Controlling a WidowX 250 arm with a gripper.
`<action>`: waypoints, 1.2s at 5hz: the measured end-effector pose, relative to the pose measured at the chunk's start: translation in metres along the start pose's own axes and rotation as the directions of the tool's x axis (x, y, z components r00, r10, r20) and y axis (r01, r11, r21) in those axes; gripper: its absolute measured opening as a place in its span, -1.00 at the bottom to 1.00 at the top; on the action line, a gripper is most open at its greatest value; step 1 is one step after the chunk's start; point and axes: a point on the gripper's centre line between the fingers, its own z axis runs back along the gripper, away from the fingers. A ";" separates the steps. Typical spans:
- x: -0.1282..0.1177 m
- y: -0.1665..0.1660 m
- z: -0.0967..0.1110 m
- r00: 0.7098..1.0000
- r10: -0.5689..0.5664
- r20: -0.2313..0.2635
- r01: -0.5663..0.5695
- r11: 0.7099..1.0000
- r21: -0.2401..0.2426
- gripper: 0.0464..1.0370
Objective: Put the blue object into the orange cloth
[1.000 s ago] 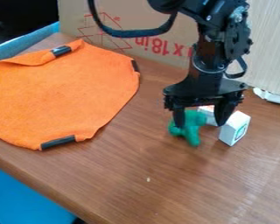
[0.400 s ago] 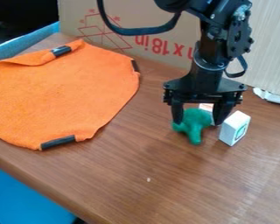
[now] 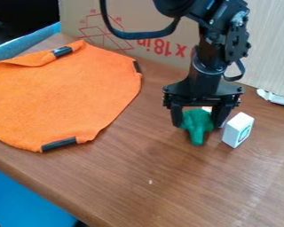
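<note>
My gripper (image 3: 198,122) hangs over the table right of centre, its two fingers at the left and right sides of a green soft-looking toy (image 3: 197,125), but it is open, not shut on the toy. One limb of the toy points toward the camera; whether its underside touches the table I cannot tell. No blue object shows on the table, only this green one beside the blocks. An orange cloth (image 3: 61,97) with dark clips on its edge lies spread on the left of the table, apart from the gripper.
A white block (image 3: 238,130) stands just right of the gripper, and another pale block is partly hidden behind the right finger. A cardboard box (image 3: 144,44) stands along the back. The table (image 3: 168,190) ends at a front-left edge.
The gripper has shifted slightly left, and its fingers have stayed wide open around the green toy. The toy has turned and its left side has moved right.
</note>
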 end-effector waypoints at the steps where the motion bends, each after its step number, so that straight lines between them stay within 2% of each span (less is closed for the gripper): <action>1: 0.004 -0.001 -0.003 1.000 0.009 0.007 -0.009 1.000 0.004 0.93; 2: 0.012 0.004 -0.009 0.999 0.039 0.013 -0.039 0.999 0.013 0.88; 3: 0.016 0.005 -0.010 0.999 0.042 0.026 -0.042 0.999 0.012 0.73; 5: 0.012 0.012 -0.009 0.999 0.049 -0.009 -0.048 0.999 0.012 0.73; 6: 0.012 0.022 0.005 0.998 0.058 -0.033 -0.058 0.998 0.002 0.73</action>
